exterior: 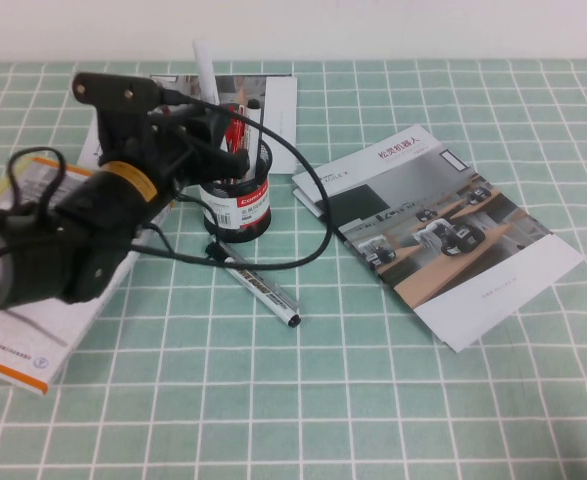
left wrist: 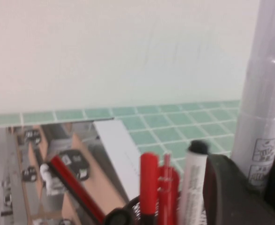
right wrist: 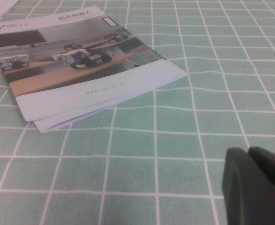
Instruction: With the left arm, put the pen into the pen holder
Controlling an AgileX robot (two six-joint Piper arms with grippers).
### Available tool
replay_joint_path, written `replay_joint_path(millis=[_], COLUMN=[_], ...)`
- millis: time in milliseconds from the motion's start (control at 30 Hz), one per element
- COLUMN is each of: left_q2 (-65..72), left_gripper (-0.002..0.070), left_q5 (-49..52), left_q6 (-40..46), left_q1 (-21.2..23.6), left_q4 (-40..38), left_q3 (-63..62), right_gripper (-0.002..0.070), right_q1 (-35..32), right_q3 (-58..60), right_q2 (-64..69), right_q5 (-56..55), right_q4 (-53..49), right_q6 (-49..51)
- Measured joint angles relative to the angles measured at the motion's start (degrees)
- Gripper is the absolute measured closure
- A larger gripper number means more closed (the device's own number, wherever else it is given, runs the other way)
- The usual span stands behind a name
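The pen (exterior: pixel 203 70) is a thick white marker standing upright in my left gripper (exterior: pixel 216 128), right over the pen holder (exterior: pixel 239 207). The holder is a black mesh cup with a white-and-red label. In the left wrist view the pen (left wrist: pixel 264 93) rises between the dark fingers (left wrist: pixel 231 192), with the holder's rim (left wrist: pixel 128 214) just below. Its lower end is hidden behind the gripper. The holder holds red pens (left wrist: pixel 149 185) and a white marker with a black cap (left wrist: pixel 193 178). My right gripper (right wrist: pixel 255 180) is shut and empty, low over the tablecloth, and is out of the high view.
A white marker with black ends (exterior: pixel 263 288) lies on the cloth in front of the holder. A booklet (exterior: pixel 443 230) lies to the right and also shows in the right wrist view (right wrist: pixel 76 61). A book (exterior: pixel 28 335) lies under the left arm. Another booklet (exterior: pixel 273 100) lies behind the holder.
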Motion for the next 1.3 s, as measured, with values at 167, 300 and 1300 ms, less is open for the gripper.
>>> replay_joint_path(millis=[167, 300, 1300], left_q2=[3.57, 4.47, -21.03], left_gripper=[0.0567, 0.0567, 0.0575], left_q5=[-0.12, 0.66, 29.88], left_q6=[0.32, 0.44, 1.74], left_q1=[0.00, 0.00, 0.00], left_q4=[-1.17, -1.41, -1.49], left_q3=[-2.52, -2.96, 4.60], right_gripper=[0.0696, 0.0696, 0.0696], right_q1=[0.00, 0.00, 0.00], right_q3=[0.00, 0.00, 0.00], right_q2=[0.00, 0.00, 0.00], right_q5=[0.00, 0.00, 0.00], right_q4=[0.00, 0.00, 0.00], right_q6=[0.00, 0.00, 0.00])
